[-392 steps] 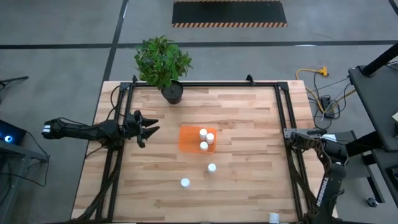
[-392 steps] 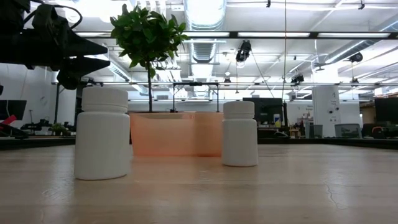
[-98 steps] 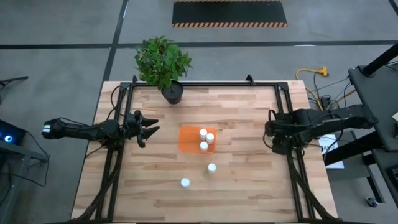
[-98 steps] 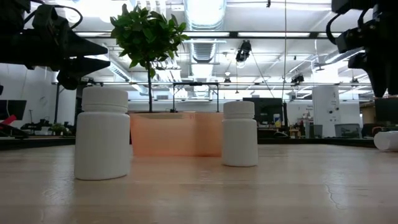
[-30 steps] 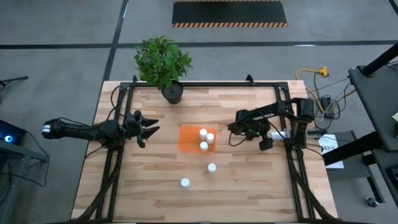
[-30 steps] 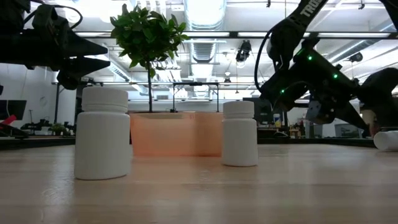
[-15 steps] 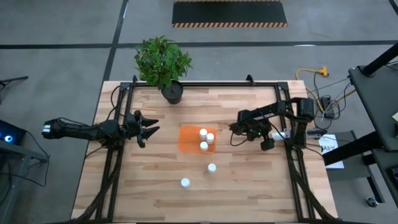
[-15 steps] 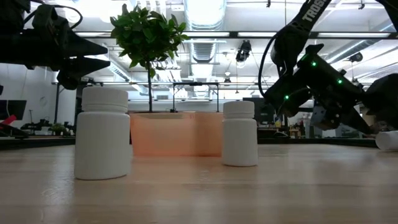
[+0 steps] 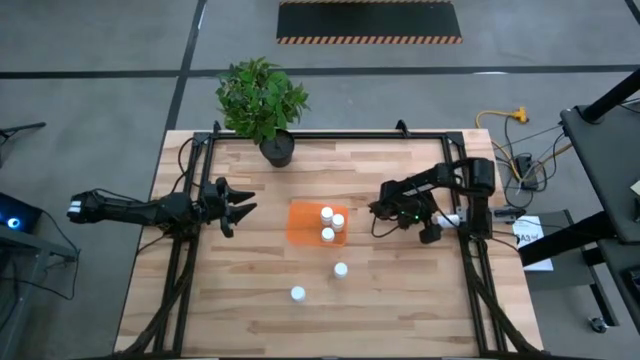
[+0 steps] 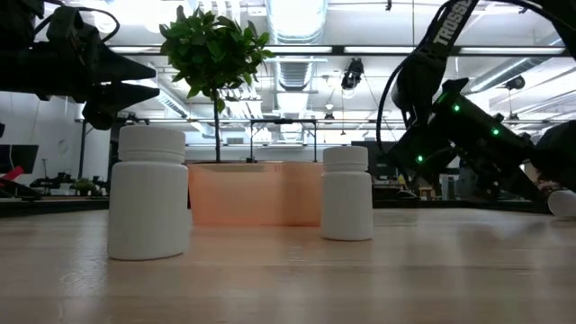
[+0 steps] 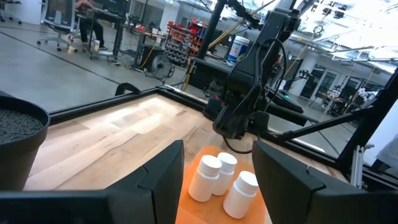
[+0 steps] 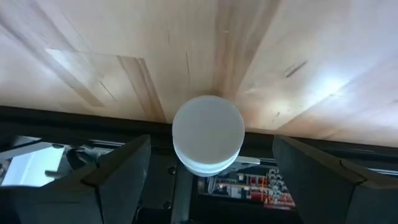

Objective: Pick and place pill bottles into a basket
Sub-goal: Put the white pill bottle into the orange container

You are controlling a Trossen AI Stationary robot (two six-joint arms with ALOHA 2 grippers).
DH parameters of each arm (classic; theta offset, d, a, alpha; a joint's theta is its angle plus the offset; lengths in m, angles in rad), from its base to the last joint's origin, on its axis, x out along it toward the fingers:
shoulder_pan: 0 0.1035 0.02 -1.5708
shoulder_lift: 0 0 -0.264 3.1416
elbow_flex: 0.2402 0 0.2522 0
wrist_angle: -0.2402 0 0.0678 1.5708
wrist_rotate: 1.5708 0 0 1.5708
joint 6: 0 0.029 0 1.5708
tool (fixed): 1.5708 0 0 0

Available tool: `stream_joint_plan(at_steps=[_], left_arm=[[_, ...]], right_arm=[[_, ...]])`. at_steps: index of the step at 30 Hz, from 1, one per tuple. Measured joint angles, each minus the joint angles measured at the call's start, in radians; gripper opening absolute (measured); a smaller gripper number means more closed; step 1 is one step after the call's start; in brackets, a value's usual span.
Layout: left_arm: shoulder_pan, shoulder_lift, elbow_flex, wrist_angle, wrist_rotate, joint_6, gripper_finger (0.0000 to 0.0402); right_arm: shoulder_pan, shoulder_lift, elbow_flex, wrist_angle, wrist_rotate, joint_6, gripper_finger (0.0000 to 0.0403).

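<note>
While folded low, right end effector (image 9: pixel 436 224) wide open around pill bottle (image 12: pixel 208 135).

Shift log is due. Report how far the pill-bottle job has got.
Done: three pill bottles stand in the basket. In hand: the right gripper, open, straddles a fourth bottle at the right edge of the table, not yet gripped. Left: that one plus two bottles standing outside the basket. The left gripper waits open at the left side.
</note>
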Motion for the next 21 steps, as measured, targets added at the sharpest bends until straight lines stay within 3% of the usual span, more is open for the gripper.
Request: stream_joint_plan(at_steps=[21], left_arm=[[0.000,0.000,0.000,0.000,0.000,0.000,0.0173]], right_arm=[[0.000,0.054,-0.014,0.045,-0.062,0.030,0.0324]])
